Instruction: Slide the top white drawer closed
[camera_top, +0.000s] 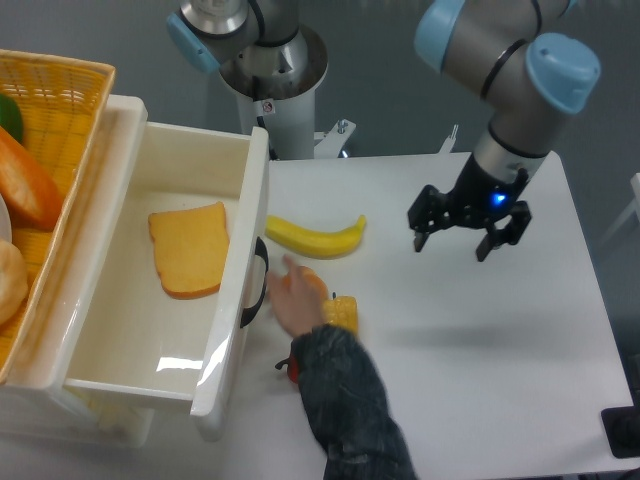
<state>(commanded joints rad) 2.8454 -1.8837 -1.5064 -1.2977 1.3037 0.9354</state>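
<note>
The top drawer (150, 270) stands pulled well out at the counter's (480, 340) left edge, its front panel and black handle (258, 285) facing the middle of the counter, a slice of toast (190, 250) lying flat on its floor. The claw (468, 232) hangs released and holding nothing above the counter's far right part, well apart from the drawer. The chief hazard is a person's hand (295, 298) reaching in from the near edge, lying just beside the handle and over some orange and yellow items (335, 305) near it; a push on the front panel now could trap or strike that hand. A banana (312, 236) lies just beside the panel's far end, on the line the claw would likely cross, so a low approach could knock it or jam it against the drawer. A push off-centre might also skew the drawer and make it bind. The wicker basket (50, 120) sits at the far left corner, touching or nearly touching the drawer's far side wall.
</note>
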